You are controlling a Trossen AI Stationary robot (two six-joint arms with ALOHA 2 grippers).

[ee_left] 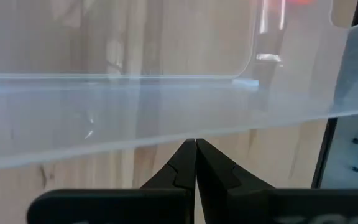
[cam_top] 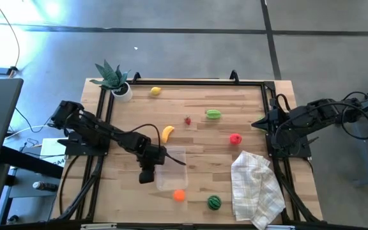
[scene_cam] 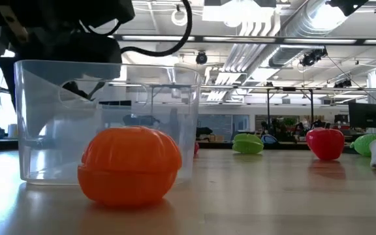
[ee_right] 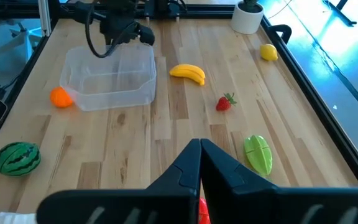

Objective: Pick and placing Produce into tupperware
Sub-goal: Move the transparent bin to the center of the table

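Left hand (cam_top: 147, 171), fingers together, sits at the tupperware (cam_top: 173, 167) rim; right hand (ee_right: 199, 163) likewise together

A: Where do the views sit?

B: One looks straight down on the whole table (cam_top: 190, 121). The low one faces level across the tabletop, with the orange (scene_cam: 130, 166) very near and the clear tub (scene_cam: 57, 117) just behind it.

A: And the wrists?

B: The left looks past closed fingers (ee_left: 185, 163), close against the tub wall. The right, pulled back, sees that same tub and orange farther ahead.
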